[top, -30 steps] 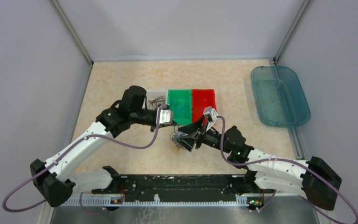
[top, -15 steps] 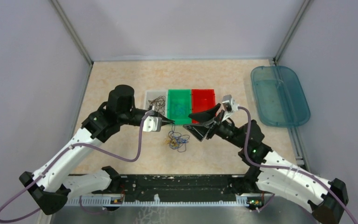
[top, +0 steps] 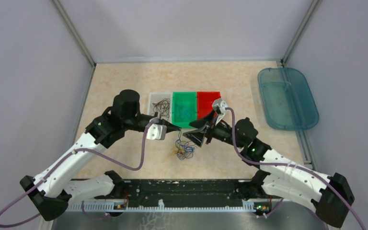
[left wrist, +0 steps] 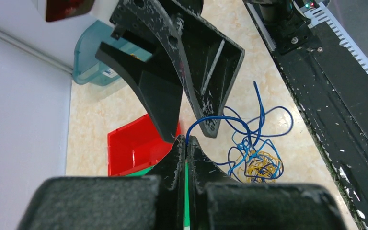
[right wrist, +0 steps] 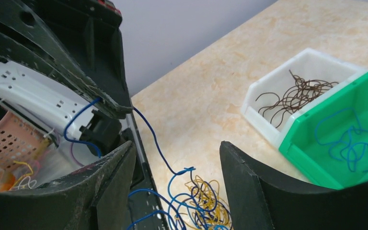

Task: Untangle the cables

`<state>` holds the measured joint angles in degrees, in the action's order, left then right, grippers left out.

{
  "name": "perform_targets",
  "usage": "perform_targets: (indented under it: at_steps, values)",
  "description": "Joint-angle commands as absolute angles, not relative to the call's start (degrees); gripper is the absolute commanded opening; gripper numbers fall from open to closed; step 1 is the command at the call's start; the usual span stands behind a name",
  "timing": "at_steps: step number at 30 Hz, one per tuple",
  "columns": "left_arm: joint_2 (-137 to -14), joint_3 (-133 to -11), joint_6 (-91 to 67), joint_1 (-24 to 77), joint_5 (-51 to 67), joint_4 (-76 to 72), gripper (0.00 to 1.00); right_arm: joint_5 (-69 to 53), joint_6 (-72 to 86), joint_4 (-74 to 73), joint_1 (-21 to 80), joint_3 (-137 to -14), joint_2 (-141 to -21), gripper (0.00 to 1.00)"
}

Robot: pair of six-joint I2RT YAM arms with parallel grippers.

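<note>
The left gripper (left wrist: pixel 186 142) is shut tight on one blue wire (right wrist: pixel 153 141). The right gripper (top: pixel 192 135) is partly open and holds nothing. The cables (top: pixel 183 149) lie on the surface just in front of the green bin (top: pixel 184 97).

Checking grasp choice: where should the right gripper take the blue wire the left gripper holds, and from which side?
Probably the blue wire's bare span between the left gripper and the tangle, the right gripper coming from the right, jaws across it: there it rises alone, clear of yellow loops.
</note>
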<state>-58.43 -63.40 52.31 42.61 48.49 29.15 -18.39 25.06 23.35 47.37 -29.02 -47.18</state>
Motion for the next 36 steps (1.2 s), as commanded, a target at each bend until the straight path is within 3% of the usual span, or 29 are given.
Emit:
perform_targets:
  at_steps: [1, 10, 27, 36]
  values:
    - [-57.6, -63.0, 51.9, 43.5, 50.7, 26.0, 0.00, -23.4, 23.6, 32.4, 47.5, -31.0, -49.8, 0.67]
    - [-57.4, -62.5, 49.3, 44.9, 50.9, 22.6, 0.00, -18.5, 18.8, 34.9, 51.0, -33.8, -59.4, 0.70]
    - [-59.0, -76.3, 36.5, 46.7, 56.2, 20.2, 0.00, -8.6, 26.6, 65.4, 51.1, -21.1, -75.7, 0.56]
    - [-61.8, -84.0, 32.9, 46.8, 56.1, 17.1, 0.00, -6.2, 29.6, 72.4, 51.2, -14.6, -80.1, 0.53]
